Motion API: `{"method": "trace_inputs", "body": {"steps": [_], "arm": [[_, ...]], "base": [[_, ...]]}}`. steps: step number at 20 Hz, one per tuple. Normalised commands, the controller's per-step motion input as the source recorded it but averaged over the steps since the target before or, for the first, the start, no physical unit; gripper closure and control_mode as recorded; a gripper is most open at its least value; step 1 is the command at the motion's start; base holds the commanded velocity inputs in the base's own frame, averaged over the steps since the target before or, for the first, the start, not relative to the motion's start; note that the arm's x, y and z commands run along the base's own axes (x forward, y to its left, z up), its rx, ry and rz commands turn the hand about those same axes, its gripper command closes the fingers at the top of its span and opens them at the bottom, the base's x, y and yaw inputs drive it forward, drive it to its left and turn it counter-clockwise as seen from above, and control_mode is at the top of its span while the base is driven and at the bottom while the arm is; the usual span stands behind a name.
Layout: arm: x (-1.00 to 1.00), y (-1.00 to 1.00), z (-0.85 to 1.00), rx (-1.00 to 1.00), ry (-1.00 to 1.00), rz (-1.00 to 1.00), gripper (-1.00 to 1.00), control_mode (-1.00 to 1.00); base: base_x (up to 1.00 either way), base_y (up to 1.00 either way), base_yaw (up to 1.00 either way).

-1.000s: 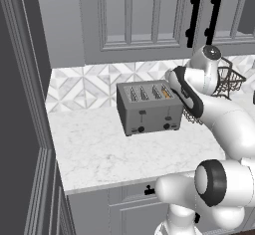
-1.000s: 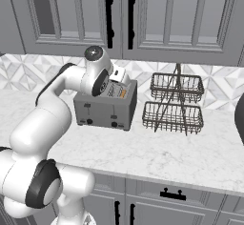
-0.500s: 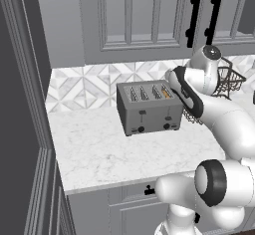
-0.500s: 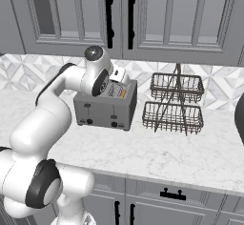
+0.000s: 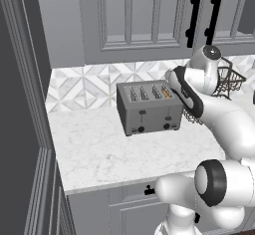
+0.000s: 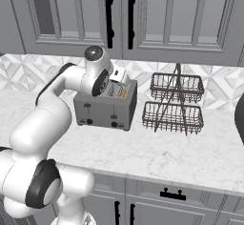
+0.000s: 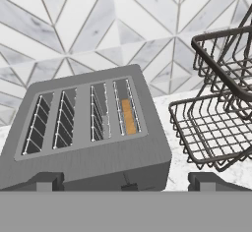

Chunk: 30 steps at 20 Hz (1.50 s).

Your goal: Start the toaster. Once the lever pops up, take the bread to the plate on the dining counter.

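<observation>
I see the toaster (image 5: 149, 108) standing toward the back edge of the marble surface (image 5: 109, 154), close to the tiled backsplash (image 7: 98, 29), with the bread (image 7: 128, 116) sunk in its rightmost slot and the lever (image 5: 168, 117) sitting on its front face. My pincer (image 7: 125, 181) hangs just above the toaster's near top edge, its jaws spread wide and holding nothing. Just beside the toaster, on its right, stands a two-tier wire basket rack (image 6: 174, 103).
</observation>
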Motion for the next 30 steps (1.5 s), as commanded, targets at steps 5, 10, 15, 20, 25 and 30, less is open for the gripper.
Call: {"method": "trace_inputs", "body": {"steps": [5,10,15,20,25,30], "arm": [[0.00,0.00,0.00,0.00,0.00,0.00,-1.00,-1.00],[0.00,0.00,0.00,0.00,0.00,0.00,-1.00,-1.00],[0.00,0.00,0.00,0.00,0.00,0.00,-1.00,-1.00],[0.00,0.00,0.00,0.00,0.00,0.00,-1.00,-1.00],[0.00,0.00,0.00,0.00,0.00,0.00,-1.00,-1.00],[0.00,0.00,0.00,0.00,0.00,0.00,-1.00,-1.00]], "base": [[0.00,0.00,0.00],[0.00,0.00,0.00],[0.00,0.00,0.00],[0.00,0.00,0.00],[0.00,0.00,0.00],[0.00,0.00,0.00]]}}
